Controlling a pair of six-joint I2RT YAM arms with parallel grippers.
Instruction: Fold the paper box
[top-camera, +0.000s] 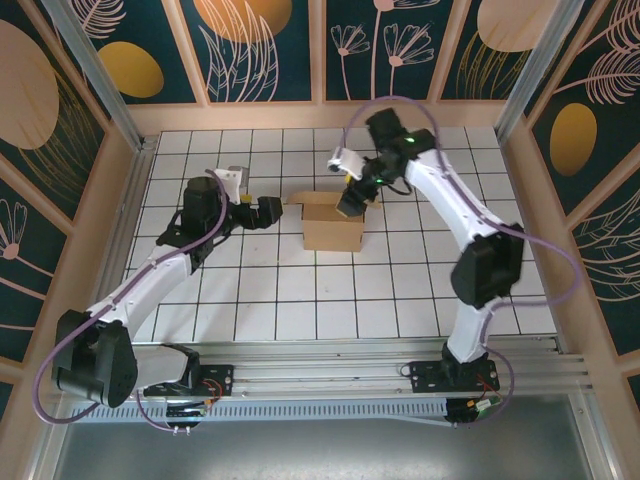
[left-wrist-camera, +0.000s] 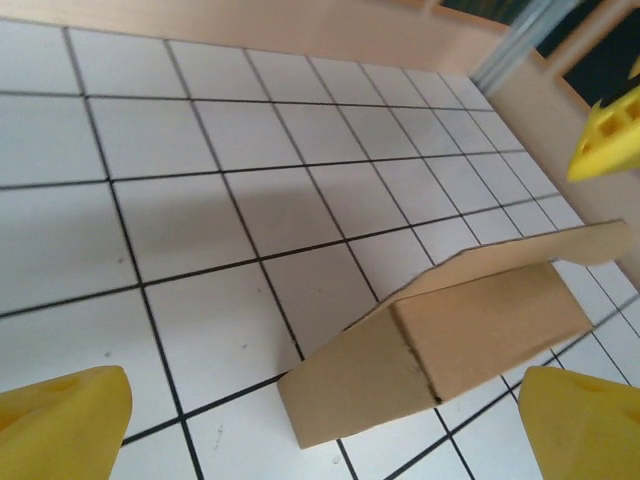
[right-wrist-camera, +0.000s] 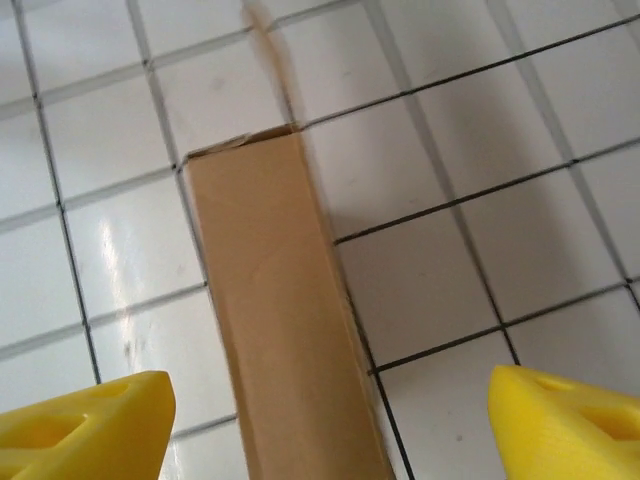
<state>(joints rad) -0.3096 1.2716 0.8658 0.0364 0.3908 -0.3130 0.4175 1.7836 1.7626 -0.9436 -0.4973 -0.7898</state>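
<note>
Paper box (top-camera: 333, 228) stands formed. Top flap (left-wrist-camera: 540, 250) looks ajar, I judge not yet tucked. Left pincer (top-camera: 268, 211) beside it, right pincer (top-camera: 350, 205) above: both released, empty.

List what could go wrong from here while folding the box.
1. The paper box lies loose on the tiled table and neither open gripper holds it. A push from the right gripper may slide it rather than crease it.
2. Its flap looks partly raised and could spring back if it is not pressed down.
3. The left gripper waits close beside the box, so the two arms might collide.
</note>
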